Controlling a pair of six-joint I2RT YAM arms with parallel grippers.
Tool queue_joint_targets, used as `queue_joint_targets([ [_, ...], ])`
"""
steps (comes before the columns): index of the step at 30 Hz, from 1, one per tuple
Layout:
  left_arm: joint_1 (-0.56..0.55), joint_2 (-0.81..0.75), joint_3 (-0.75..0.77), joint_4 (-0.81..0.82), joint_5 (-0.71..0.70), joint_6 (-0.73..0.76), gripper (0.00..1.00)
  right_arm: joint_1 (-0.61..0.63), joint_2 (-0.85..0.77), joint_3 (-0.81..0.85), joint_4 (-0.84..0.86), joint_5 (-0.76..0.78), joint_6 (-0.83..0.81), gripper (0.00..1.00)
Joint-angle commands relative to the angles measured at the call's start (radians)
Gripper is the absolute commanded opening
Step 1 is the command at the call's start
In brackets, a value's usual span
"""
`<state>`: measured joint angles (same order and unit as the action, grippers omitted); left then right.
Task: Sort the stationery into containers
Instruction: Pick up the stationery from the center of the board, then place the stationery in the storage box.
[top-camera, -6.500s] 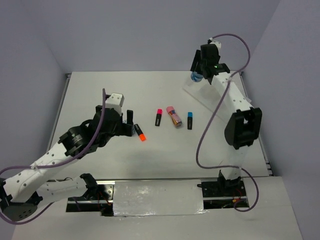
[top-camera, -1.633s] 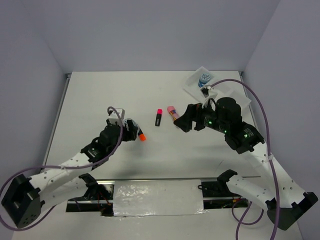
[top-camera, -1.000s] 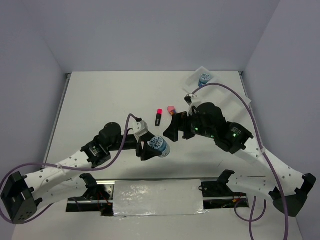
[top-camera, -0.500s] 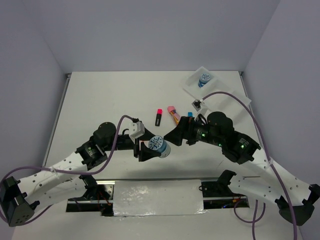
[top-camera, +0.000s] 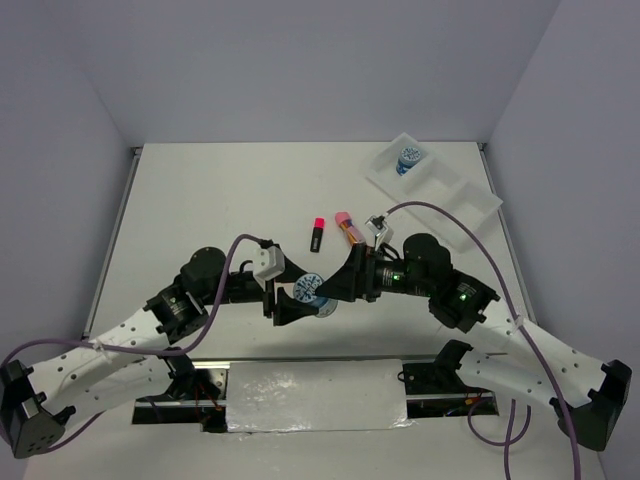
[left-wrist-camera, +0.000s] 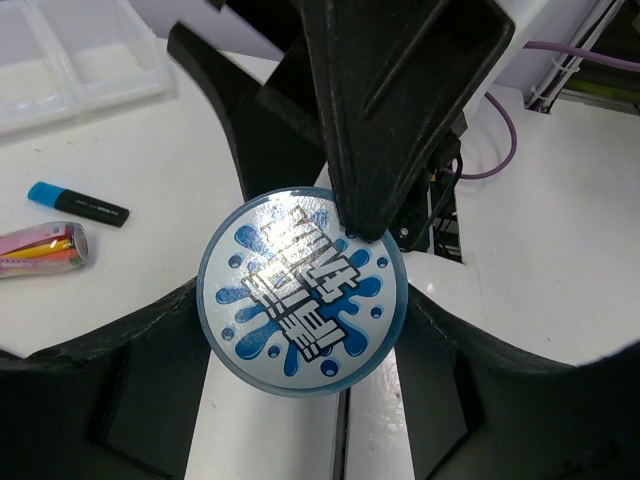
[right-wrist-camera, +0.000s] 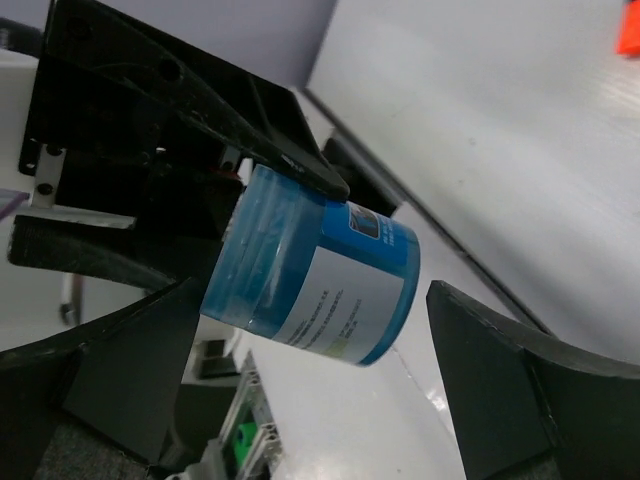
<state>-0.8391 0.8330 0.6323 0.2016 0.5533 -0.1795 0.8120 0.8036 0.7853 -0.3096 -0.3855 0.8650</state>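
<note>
Counted two blue rolls, one white tray (top-camera: 455, 195) of three compartments, one pink-capped tube (top-camera: 346, 226), one pink-capped marker (top-camera: 317, 234) and one blue-capped marker (left-wrist-camera: 78, 203). Found the first roll (top-camera: 407, 160) in the tray's compartment at its far, left end. Found the second roll (top-camera: 312, 290) held off the table (top-camera: 220, 200) near the front edge, pinched in the jaws of the left gripper (top-camera: 294, 298). Noted the right gripper (top-camera: 338, 285) facing it, jaws spread to either side of the same roll. Saw tube and pink-capped marker lying loose mid-table, well apart from the tray. Picked out the blue-capped marker only from the left wrist, just beside the tube; hidden from above. Saw the second roll's splash-print end from the left wrist and its labelled side from the right. Caught an orange speck (right-wrist-camera: 630, 25) in the right wrist corner; cannot tell what.
</note>
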Motion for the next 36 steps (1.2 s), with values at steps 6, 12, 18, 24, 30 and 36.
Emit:
queue_joint_targets([
  [6,-0.005,-0.058,0.041,0.134,-0.007,0.04,0.0,0.009,-0.021,-0.193,0.391,-0.173,0.334,1.0],
  [12,-0.006,-0.026,0.049,0.127,-0.01,0.045,0.07,0.027,-0.043,-0.184,0.472,-0.182,0.39,0.62],
  [18,-0.006,-0.02,0.047,0.156,-0.044,0.014,0.58,0.036,-0.015,-0.251,0.748,-0.222,0.486,0.0],
  [24,-0.008,-0.02,0.029,0.209,-0.104,-0.044,0.84,0.046,-0.021,-0.293,0.958,-0.195,0.546,0.0],
  [30,-0.008,-0.023,-0.042,0.41,-0.119,-0.159,0.89,0.047,-0.001,-0.322,1.169,-0.173,0.583,0.0],
  [36,-0.008,-0.017,-0.089,0.548,-0.141,-0.236,0.9,0.056,0.016,-0.371,1.351,-0.145,0.643,0.0],
])
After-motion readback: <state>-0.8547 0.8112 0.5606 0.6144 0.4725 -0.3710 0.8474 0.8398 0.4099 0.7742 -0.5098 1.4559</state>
